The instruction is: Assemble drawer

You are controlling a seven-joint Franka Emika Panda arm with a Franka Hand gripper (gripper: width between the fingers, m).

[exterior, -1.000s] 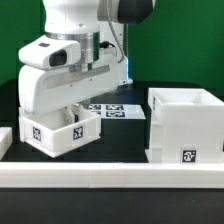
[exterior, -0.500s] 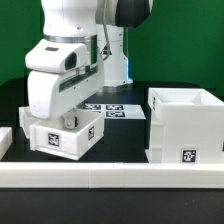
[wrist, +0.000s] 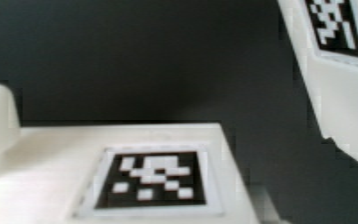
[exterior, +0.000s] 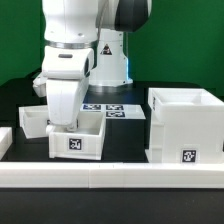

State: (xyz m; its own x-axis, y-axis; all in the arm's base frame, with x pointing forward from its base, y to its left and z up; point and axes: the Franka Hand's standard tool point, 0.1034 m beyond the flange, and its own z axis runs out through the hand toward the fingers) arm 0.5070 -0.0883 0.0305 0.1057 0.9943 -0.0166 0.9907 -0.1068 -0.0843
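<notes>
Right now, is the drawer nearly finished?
Not yet. Done: nothing joined; the box housing holds no tray. In hand: the pincer is down at one tray, grip hidden. Left: that tray and the second tray go into the housing.

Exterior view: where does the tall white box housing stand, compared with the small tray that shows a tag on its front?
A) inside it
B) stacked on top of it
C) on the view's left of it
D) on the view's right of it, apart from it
D: the housing stands on the exterior view's right of the tray, and a strip of dark table shows between them.
</notes>
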